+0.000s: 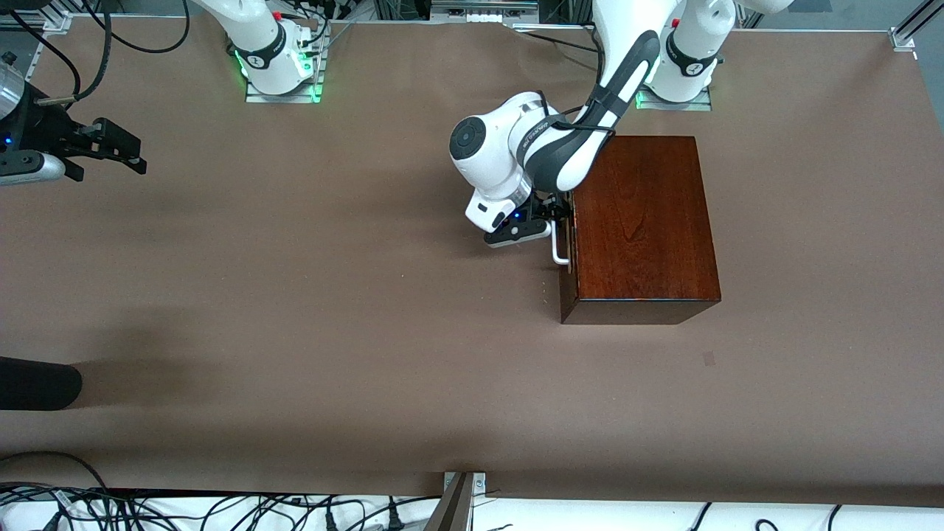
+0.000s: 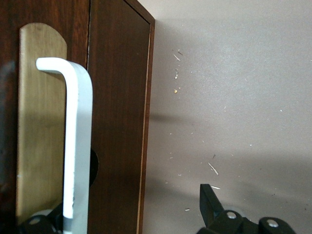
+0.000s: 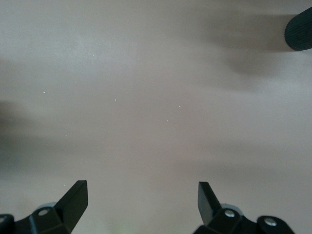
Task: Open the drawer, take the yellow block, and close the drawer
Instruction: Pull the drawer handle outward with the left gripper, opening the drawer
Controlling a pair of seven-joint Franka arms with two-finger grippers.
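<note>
The dark reddish-brown wooden box stands near the left arm's base. Its drawer is pushed in, flush with the box front. The white bar handle runs along that front. My left gripper is open at the handle, with the bar between its fingers and one black fingertip well off to the side over the table. My right gripper hangs open and waiting over the bare table at the right arm's end. The yellow block is hidden.
A black rounded object reaches in over the table edge at the right arm's end, nearer to the front camera. Brown table spreads wide between the box and that end. Cables lie along the front edge.
</note>
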